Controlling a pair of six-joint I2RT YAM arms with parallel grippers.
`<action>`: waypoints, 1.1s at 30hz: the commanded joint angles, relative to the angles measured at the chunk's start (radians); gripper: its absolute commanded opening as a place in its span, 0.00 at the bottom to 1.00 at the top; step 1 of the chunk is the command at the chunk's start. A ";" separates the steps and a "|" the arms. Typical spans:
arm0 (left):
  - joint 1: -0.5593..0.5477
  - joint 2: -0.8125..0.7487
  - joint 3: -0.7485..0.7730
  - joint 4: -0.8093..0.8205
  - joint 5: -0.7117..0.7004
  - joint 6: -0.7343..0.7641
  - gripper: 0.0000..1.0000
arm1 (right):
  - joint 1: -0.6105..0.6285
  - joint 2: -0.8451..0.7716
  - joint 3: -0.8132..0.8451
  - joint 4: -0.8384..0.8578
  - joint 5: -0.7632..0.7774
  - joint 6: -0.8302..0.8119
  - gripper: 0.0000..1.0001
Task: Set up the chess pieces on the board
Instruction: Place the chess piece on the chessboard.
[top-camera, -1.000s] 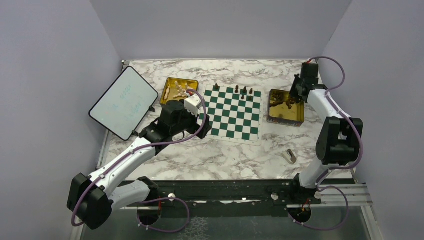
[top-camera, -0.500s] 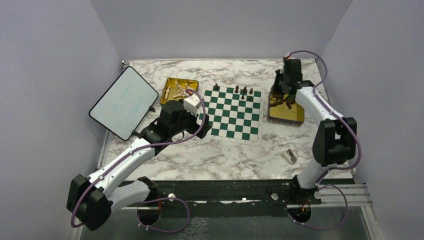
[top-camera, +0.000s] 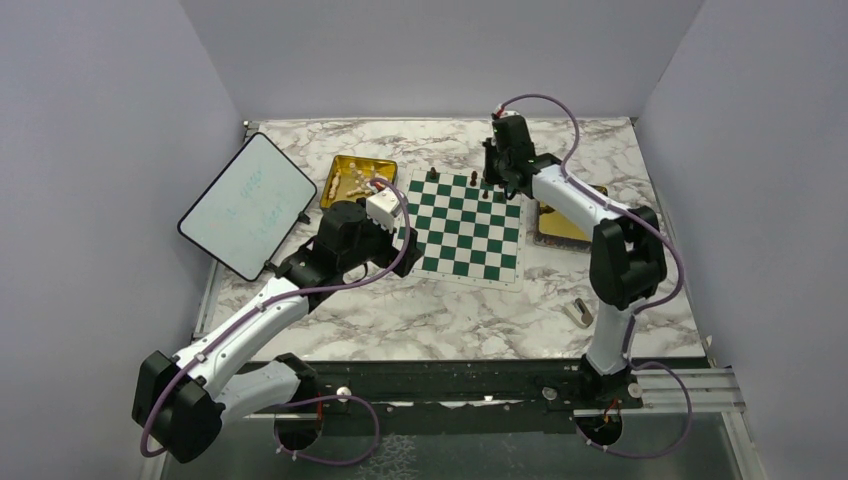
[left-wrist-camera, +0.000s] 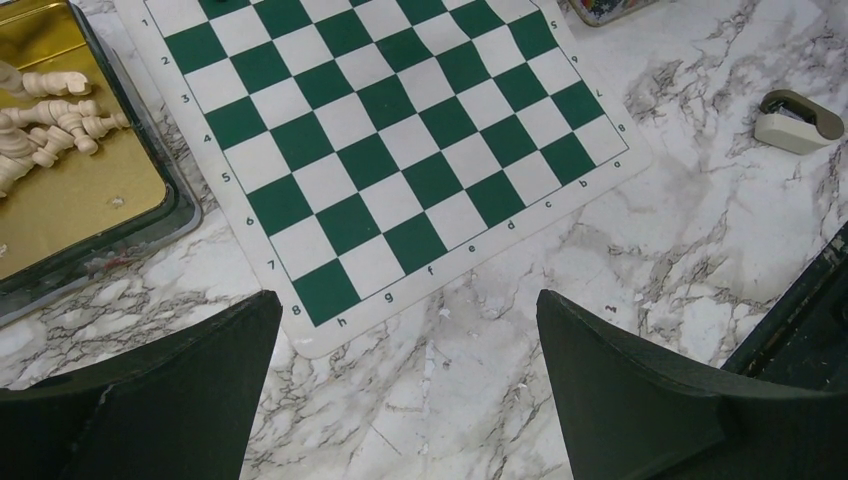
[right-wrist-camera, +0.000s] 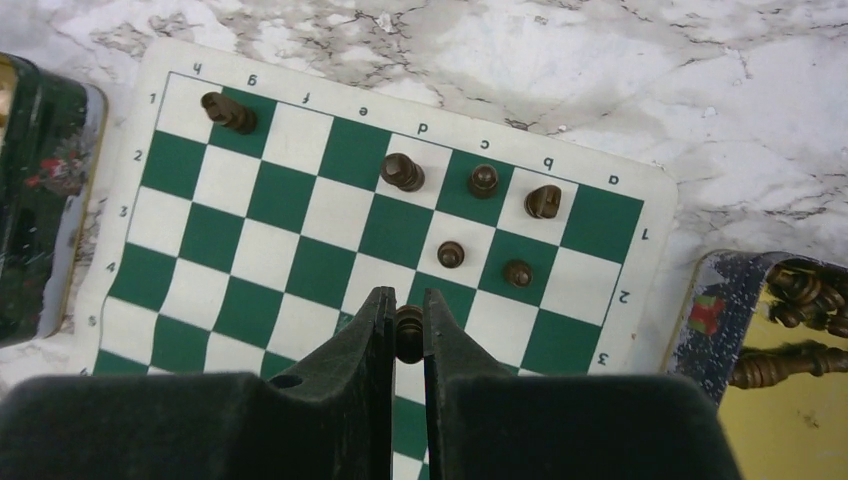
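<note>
Letters a–h, numbers 1–8 edge board (left-wrist-camera: 400, 150); right end effector (right-wrist-camera: 405, 305) pinches piece (right-wrist-camera: 408, 335).

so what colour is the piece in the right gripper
Small turned chess piece is dark brown; right wrist view.

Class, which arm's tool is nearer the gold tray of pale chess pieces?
Left. The left tool, open, hovers beside the gold tray near the board's corner. The right tool, shut on a dark piece, is above the board's opposite side, farther away.
</note>
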 joint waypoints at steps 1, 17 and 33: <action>0.000 -0.027 -0.003 0.018 -0.008 0.003 0.99 | 0.010 0.075 0.066 -0.019 0.119 0.003 0.13; 0.000 -0.036 -0.004 0.018 -0.008 0.004 0.99 | -0.060 0.084 0.034 -0.042 0.228 0.012 0.13; 0.000 -0.040 -0.003 0.016 -0.010 0.005 0.99 | -0.096 0.128 -0.028 -0.003 0.176 0.049 0.13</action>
